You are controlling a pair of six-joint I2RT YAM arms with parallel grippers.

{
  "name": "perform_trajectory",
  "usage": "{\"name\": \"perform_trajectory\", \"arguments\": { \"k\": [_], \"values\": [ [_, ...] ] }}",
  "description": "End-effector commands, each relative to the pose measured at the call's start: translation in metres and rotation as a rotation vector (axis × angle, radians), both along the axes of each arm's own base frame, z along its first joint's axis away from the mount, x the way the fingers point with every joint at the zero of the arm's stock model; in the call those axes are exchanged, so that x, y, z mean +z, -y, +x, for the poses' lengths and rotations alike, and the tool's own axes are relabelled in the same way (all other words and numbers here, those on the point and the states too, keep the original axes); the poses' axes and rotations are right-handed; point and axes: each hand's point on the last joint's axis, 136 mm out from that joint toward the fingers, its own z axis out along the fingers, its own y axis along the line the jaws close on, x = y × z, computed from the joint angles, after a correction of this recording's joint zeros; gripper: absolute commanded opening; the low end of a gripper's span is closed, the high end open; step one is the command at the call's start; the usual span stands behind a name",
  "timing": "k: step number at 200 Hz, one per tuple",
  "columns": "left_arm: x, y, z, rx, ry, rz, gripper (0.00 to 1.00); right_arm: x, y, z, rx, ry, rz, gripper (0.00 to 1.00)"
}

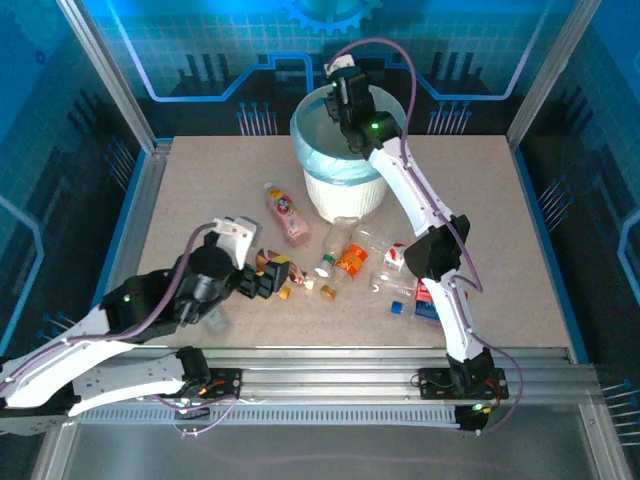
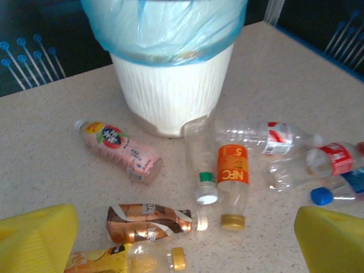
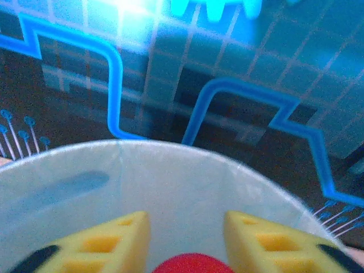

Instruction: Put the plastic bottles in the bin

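Several plastic bottles lie on the table in front of the bin [image 1: 345,195]: a pink one [image 2: 122,148], an orange-labelled clear one [image 2: 232,176], a crumpled brown one [image 2: 149,223], a yellow one [image 2: 128,259] and clear ones with red labels [image 2: 278,138]. My left gripper [image 2: 186,213] hovers open above the brown bottle, with nothing between its yellow fingers [image 2: 40,239]. My right gripper [image 3: 186,219] is over the bin's blue-lined mouth [image 3: 170,170], jaws apart. A red bottle cap [image 3: 190,264] shows low between its fingers, behind the tips. The rest of that bottle is hidden.
The bin stands at the back middle of the table [image 1: 200,190]. A blue-capped bottle [image 2: 333,193] lies at the right beside the right arm's base link [image 1: 440,255]. Metal frame posts [image 1: 105,70] and blue wall panels enclose the table.
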Motion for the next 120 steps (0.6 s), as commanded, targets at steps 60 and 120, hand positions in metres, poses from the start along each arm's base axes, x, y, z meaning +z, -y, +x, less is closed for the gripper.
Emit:
{"name": "perform_trajectory", "arguments": {
  "k": [60,120],
  "values": [
    [-0.006,-0.011,0.014,0.099,-0.073,-0.088,0.99,0.012,0.013,-0.009,0.043,-0.046,0.111,0.47],
    [-0.025,-0.015,0.010,0.126,-0.155,-0.077,0.99,-0.008,0.007,-0.008,0.064,-0.111,0.130,0.48]
  ]
}}
